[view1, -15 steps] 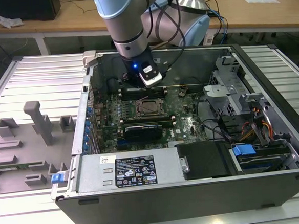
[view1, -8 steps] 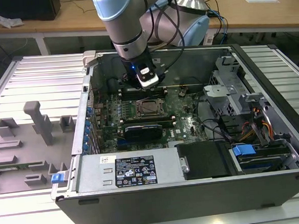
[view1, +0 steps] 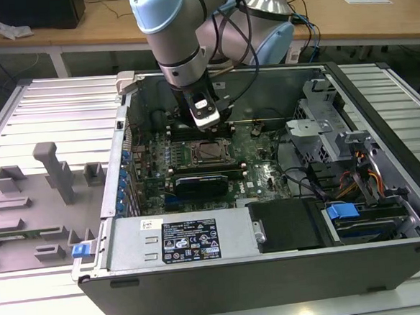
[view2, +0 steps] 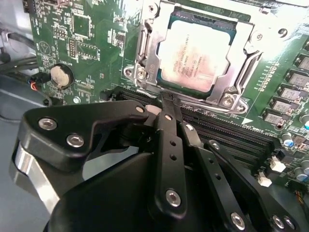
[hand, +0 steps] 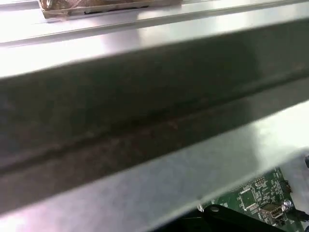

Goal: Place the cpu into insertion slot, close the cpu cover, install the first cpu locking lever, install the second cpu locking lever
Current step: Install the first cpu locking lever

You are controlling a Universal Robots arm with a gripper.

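Observation:
The cpu (view2: 195,50), a pale silver square, lies in the insertion slot (view1: 208,152) on the green board. The cpu cover (view2: 241,38), a silvery frame, lies flat around it. Thin metal locking levers run along two opposite sides of the socket (view2: 143,46) (view2: 247,63); whether they are latched I cannot tell. My gripper (view2: 166,100) is shut with nothing between its black fingers. Its tip sits right at the socket's edge beside the memory slots (view2: 227,133). In the exterior view the gripper (view1: 209,123) hangs just above the far side of the socket.
The open computer case (view1: 180,271) walls in the board. A black card (view1: 201,181) lies beside the socket, and drive cages and cables (view1: 341,170) are at the exterior view's right. A grey fixture tray (view1: 46,190) is at its left. A coin cell (view2: 61,75) sits on the board.

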